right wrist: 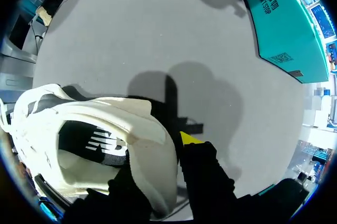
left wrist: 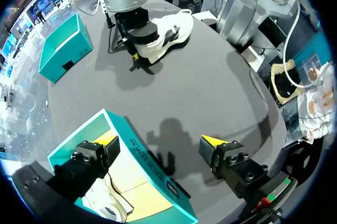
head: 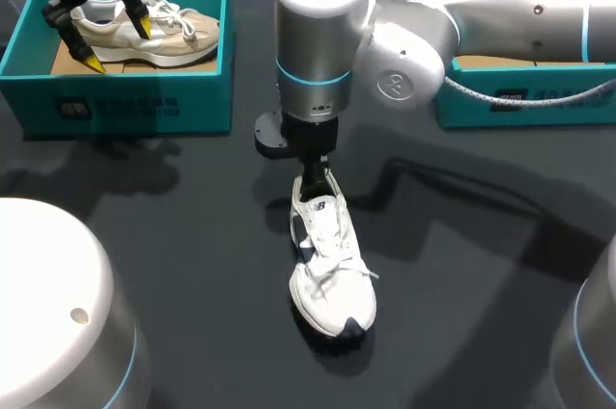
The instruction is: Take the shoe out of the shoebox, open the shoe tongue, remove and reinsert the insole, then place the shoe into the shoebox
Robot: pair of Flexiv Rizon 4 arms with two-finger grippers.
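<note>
A white sneaker (head: 332,269) with dark trim stands on the dark table, toe toward the front edge. My right gripper (head: 313,186) comes straight down on its heel. In the right wrist view one finger is inside the shoe and the yellow-tipped one (right wrist: 189,138) is outside, so the right gripper (right wrist: 160,153) is shut on the heel wall (right wrist: 152,139). My left gripper (head: 117,41) hangs open above the left teal shoebox (head: 207,91), which holds a beige sneaker (head: 154,34). In the left wrist view the left gripper (left wrist: 160,147) straddles that shoebox's wall (left wrist: 145,158).
A second teal shoebox (head: 520,101) stands at the back right, partly under my right arm (head: 500,5). It also shows in the left wrist view as a teal box (left wrist: 66,47) to the left of the white sneaker (left wrist: 166,34). Pale arm bases (head: 48,303) fill the near corners.
</note>
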